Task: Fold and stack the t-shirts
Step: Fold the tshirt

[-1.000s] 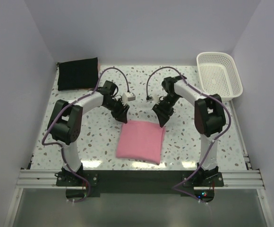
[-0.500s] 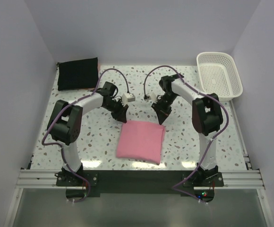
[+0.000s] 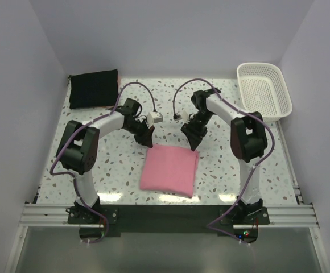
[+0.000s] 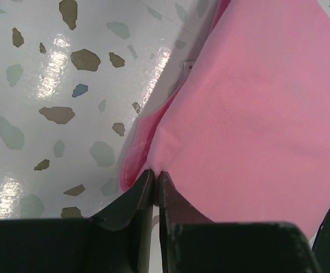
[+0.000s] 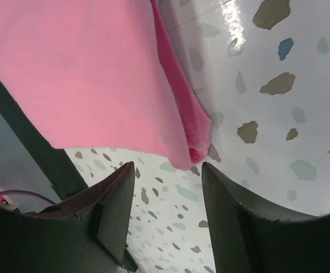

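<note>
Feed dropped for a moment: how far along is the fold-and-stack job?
Done: the pink t-shirt lies folded into a rectangle near the middle; the black t-shirt is folded at the far left corner. In hand: the left gripper has its jaws shut on the pink t-shirt's far left corner, and the right gripper stands open over the far right corner. Left: stacking, since the two shirts lie apart.

The t-shirt point(image 3: 170, 168) is a plain soft pink with no print on it. The folded garment point(image 3: 94, 88) in the far corner is plain black. The tabletop point(image 3: 119, 170) is glossy white, speckled with brown, grey-green and a few blue flecks. The basket point(image 3: 259, 65) is a white lattice. The arms point(image 3: 105, 121) are white with black joints and black jaws, and trail purple cables point(image 3: 133, 84). The walls point(image 3: 170, 34) are pale lilac.
</note>
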